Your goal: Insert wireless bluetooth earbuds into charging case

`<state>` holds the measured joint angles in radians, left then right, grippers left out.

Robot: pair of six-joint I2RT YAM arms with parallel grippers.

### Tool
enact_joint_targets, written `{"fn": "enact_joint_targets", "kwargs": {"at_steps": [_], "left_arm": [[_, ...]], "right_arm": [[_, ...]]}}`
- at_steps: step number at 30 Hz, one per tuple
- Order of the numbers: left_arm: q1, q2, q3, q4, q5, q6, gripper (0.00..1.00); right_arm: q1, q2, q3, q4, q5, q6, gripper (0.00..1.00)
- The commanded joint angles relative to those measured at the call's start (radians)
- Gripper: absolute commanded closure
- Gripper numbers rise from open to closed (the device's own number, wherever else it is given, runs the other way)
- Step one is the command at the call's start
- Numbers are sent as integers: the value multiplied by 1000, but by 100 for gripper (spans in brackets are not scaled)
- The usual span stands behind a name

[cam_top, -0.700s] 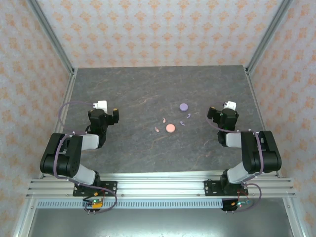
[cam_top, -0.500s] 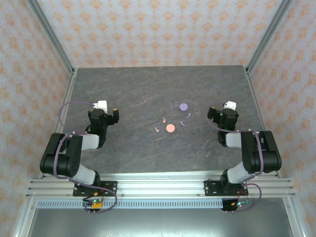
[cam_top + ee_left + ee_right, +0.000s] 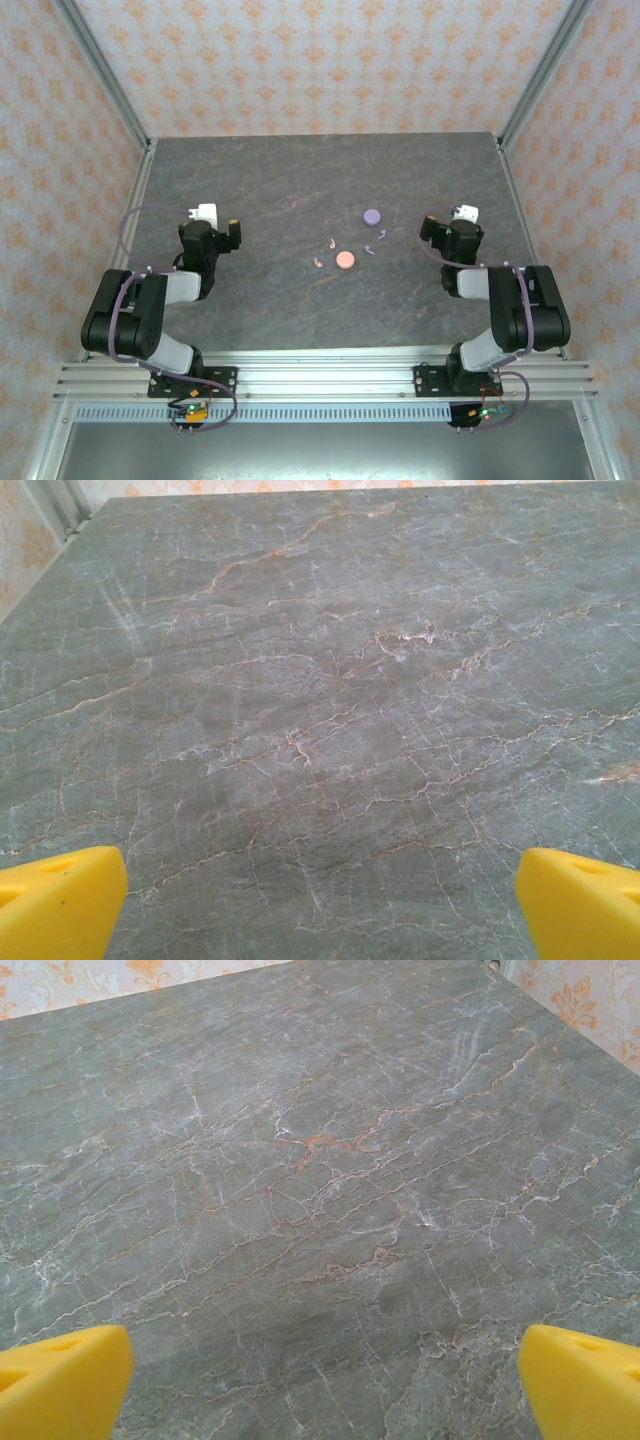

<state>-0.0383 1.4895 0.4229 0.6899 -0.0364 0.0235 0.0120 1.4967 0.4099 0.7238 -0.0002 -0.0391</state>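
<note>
Near the table's middle lie a round salmon-pink charging case (image 3: 345,260) and a round lilac one (image 3: 372,215). Two pink earbuds (image 3: 331,242) (image 3: 318,263) rest just left of the pink case. Two lilac earbuds (image 3: 383,235) (image 3: 369,249) lie between the cases, to the right. My left gripper (image 3: 320,905) is open over bare table, its yellow fingertips (image 3: 60,900) wide apart, well left of the earbuds. My right gripper (image 3: 325,1385) is open too, with nothing between its fingertips (image 3: 580,1380), right of the earbuds.
The grey marbled table (image 3: 280,300) is ringed by aluminium frame posts (image 3: 110,80) and patterned walls. The left arm (image 3: 150,300) and right arm (image 3: 510,300) are folded back near the front rail (image 3: 320,375).
</note>
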Motion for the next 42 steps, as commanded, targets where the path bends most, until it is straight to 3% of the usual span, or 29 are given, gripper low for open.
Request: {"fn": "enact_joint_targets", "kwargs": {"at_steps": [1, 6, 14, 20, 26, 33, 35, 42], "left_arm": [[3, -72, 88, -159, -54, -27, 0], [3, -195, 159, -389, -47, -102, 0], [-50, -302, 320, -778, 108, -274, 0], [-191, -214, 433, -949, 269, -395, 2], [-361, -47, 572, -1067, 305, -432, 18], [-491, 148, 729, -1145, 353, -421, 47], [-515, 201, 772, -1159, 370, -422, 56], [-557, 324, 861, -1144, 401, -446, 68]], "right_arm": [[3, -119, 40, -136, 32, 19, 1], [2, -244, 174, -544, 25, 88, 1], [5, -308, 282, -869, -95, 262, 1], [59, -227, 389, -1046, -251, 333, 1], [154, -170, 421, -1107, -363, 316, 0], [219, -118, 423, -1121, -471, 324, 18], [238, -94, 422, -1109, -499, 334, 27], [314, 19, 455, -1061, -563, 360, 62]]}}
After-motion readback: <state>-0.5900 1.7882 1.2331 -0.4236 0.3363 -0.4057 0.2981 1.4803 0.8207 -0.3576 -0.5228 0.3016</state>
